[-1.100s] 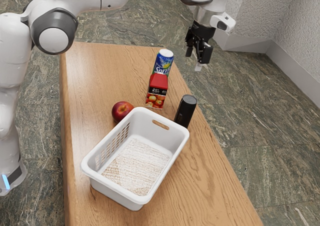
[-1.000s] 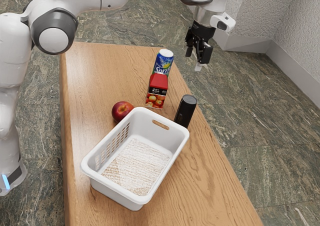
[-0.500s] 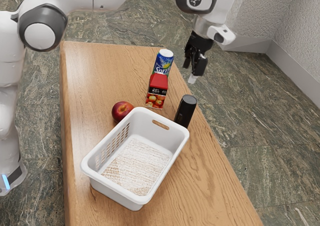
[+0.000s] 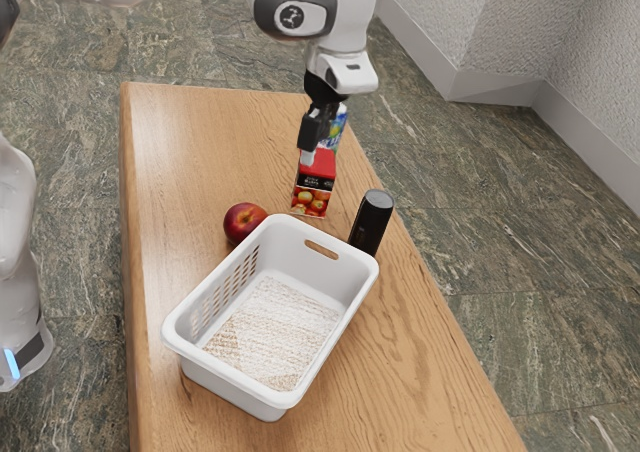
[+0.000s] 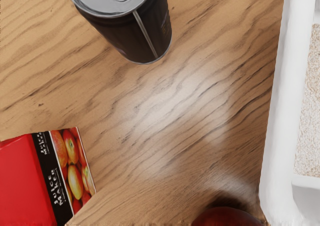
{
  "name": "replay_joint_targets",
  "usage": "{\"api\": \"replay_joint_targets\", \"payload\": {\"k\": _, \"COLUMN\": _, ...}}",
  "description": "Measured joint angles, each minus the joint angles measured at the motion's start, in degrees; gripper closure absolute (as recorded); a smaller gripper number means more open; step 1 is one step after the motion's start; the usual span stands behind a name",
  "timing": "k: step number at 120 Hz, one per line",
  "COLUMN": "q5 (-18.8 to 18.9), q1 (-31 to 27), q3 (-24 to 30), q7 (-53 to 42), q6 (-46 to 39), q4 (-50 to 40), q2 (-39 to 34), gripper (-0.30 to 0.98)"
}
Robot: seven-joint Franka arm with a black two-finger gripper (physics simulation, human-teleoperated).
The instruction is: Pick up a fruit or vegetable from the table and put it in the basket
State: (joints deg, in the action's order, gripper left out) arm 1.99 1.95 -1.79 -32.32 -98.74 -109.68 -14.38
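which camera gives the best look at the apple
The exterior view: nearly all of the apple is in sight, beside the basket. The wrist view has a dark red slice of it, cut off at the lower edge.

From my remote seat I see a long, straight-edged table of honey-brown grained wood (image 4: 190, 142), a soft pale glare (image 5: 175, 103) lying on its top. Around the table spreads a floor of dark grey-green, pale-veined stone tiles (image 4: 500, 262). Beyond it, toward the exterior view's right, rough light-grey plastered walls (image 4: 590, 42) meet at angles above a smooth grey baseboard (image 4: 495, 87).
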Motion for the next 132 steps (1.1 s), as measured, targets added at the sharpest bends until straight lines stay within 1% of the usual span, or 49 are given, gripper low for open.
{"api": "replay_joint_targets", "payload": {"k": 18, "q5": 0.15, "q1": -0.03, "q3": -3.55, "q7": -6.35, "q6": -3.7, "q4": -7.16, "q2": -3.47, "gripper": 0.0}}
{"api": "replay_joint_targets", "payload": {"k": 32, "q5": 0.77, "q1": -0.03, "q3": -4.32, "q7": -10.29, "q6": -6.24, "q4": -10.34, "q2": -4.91, "gripper": 0.0}}
{"api": "replay_joint_targets", "payload": {"k": 48, "q5": 1.1, "q1": -0.02, "q3": -4.36, "q7": -13.8, "q6": -7.76, "q4": -16.95, "q2": -13.31, "gripper": 0.0}}
{"api": "replay_joint_targets", "payload": {"k": 57, "q5": 1.19, "q1": -0.02, "q3": -4.36, "q7": -15.44, "q6": -8.03, "q4": -18.83, "q2": -15.22, "gripper": 0.0}}
{"api": "replay_joint_targets", "payload": {"k": 84, "q5": 0.84, "q1": -0.02, "q3": -4.28, "q7": -19.26, "q6": -6.32, "q4": -19.98, "q2": -15.54, "gripper": 0.0}}
{"api": "replay_joint_targets", "payload": {"k": 109, "q5": -0.1, "q1": 0.01, "q3": -4.01, "q7": -21.7, "q6": -5.2, "q4": -19.87, "q2": -11.79, "gripper": 0.0}}
{"api": "replay_joint_targets", "payload": {"k": 132, "q5": -0.83, "q1": 0.07, "q3": -3.85, "q7": -23.3, "q6": -4.63, "q4": -21.09, "q2": -12.62, "gripper": 0.0}}
